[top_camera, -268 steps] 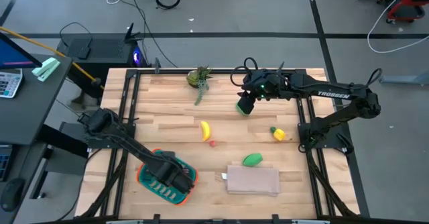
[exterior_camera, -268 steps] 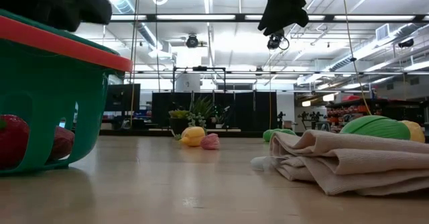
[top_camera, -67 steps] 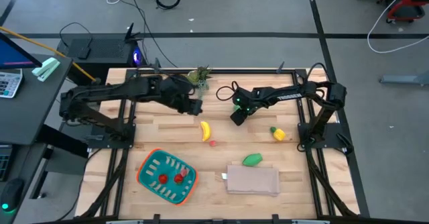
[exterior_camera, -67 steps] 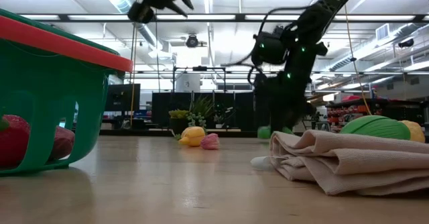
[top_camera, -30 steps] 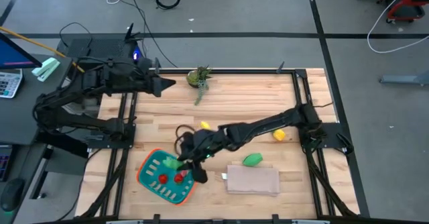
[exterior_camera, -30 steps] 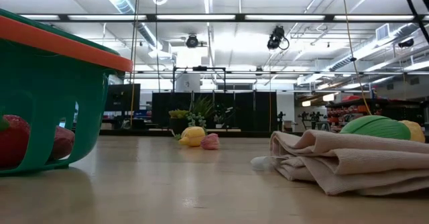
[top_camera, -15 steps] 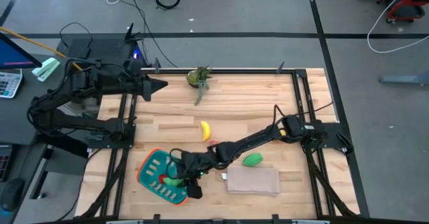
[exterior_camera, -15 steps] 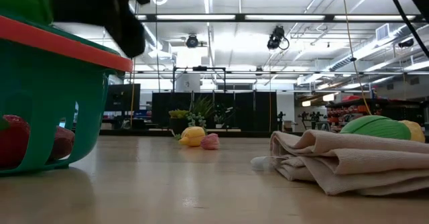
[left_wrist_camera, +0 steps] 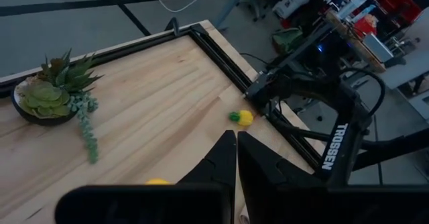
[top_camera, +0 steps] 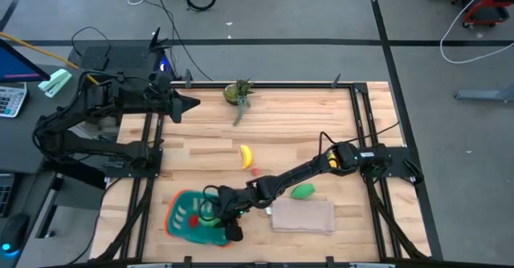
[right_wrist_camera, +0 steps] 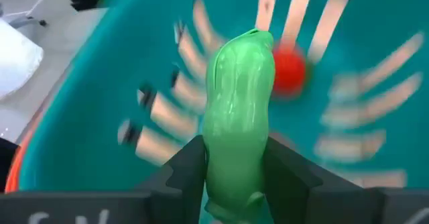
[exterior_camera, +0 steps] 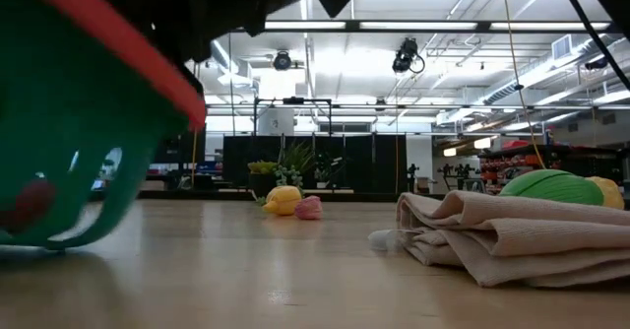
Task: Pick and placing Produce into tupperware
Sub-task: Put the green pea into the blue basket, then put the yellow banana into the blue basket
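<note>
The teal tupperware tray (top_camera: 183, 224) with its orange rim sits near the table's near-left corner; in the low view its rim (exterior_camera: 108, 43) stands tilted. My right gripper (top_camera: 212, 213) reaches into it, shut on a green produce piece (right_wrist_camera: 238, 110). A red piece (right_wrist_camera: 289, 73) lies on the ridged floor. On the table lie the banana (top_camera: 246, 156), a tiny red piece (top_camera: 255, 171) and a second green piece (top_camera: 303, 191). The yellow piece with green top (left_wrist_camera: 241, 117) lies by the right edge. My left gripper (top_camera: 191, 103) hovers shut by the far-left edge. My right gripper pinches the green piece by its near end (right_wrist_camera: 234, 174) between the two fingers (right_wrist_camera: 184, 174). The fingers slant down from the table's right side, and the piece lies along them, sticking out forward over the tray's floor. Whether the piece touches the floor cannot be told.
A folded beige cloth slab (top_camera: 303, 216) lies right of the tray, close to my right arm. A potted green plant (top_camera: 238, 93) with a dangling stem stands at the far edge. Black rails frame the table. Bare wood lies between the banana and the plant.
My right gripper has moved down and toward the near-left corner, from above the middle of the table into the tray, still shut on the green piece. The tray has shifted a little to the left and tipped, its rim now slanted in the low view.
</note>
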